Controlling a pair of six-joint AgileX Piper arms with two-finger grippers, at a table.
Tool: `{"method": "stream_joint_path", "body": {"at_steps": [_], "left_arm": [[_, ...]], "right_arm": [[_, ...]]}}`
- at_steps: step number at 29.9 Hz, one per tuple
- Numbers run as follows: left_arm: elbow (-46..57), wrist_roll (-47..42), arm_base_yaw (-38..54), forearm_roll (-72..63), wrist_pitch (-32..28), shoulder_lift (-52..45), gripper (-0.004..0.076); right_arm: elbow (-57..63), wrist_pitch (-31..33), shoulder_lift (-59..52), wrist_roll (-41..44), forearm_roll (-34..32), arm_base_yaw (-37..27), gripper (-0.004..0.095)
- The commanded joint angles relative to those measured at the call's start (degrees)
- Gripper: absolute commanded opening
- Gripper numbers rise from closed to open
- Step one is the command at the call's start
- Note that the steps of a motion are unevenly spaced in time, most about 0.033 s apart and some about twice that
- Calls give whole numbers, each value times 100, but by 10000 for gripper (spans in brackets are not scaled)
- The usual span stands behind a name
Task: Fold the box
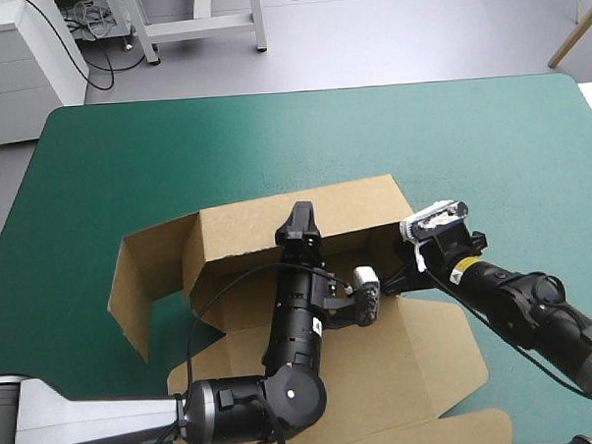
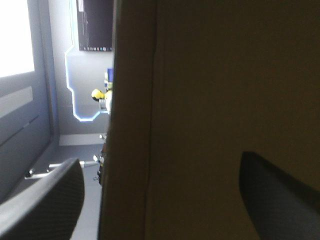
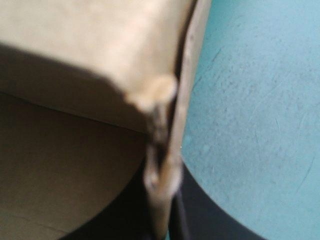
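Pinching the box (image 1: 420, 364) corner, right gripper (image 3: 162, 200) steadies; left gripper (image 2: 160, 175), wide astride the far wall (image 1: 247, 234), should squeeze evenly.

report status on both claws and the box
Left claw open, astride raised far wall. Right claw shut on the box, at its far right corner. No obstruction seen.

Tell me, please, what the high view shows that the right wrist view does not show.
Only the high view shows the whole box, its far wall raised and lid flat, with the left gripper at that wall's top. Only the right wrist view shows, close up, the right gripper shut on a board edge. Both show the brown box on the teal-green cover.
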Motion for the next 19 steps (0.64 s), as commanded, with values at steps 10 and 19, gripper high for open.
{"method": "stream_joint_path", "body": {"at_steps": [10, 19], "left_arm": [[-209, -63, -729, 492, 696, -229, 603], [-209, 150, -765, 223, 685, -229, 255]], "right_arm": [[-1703, 386, 1338, 785, -555, -665, -18], [-2145, 887, 1522, 751, -606, -792, -18]]}}
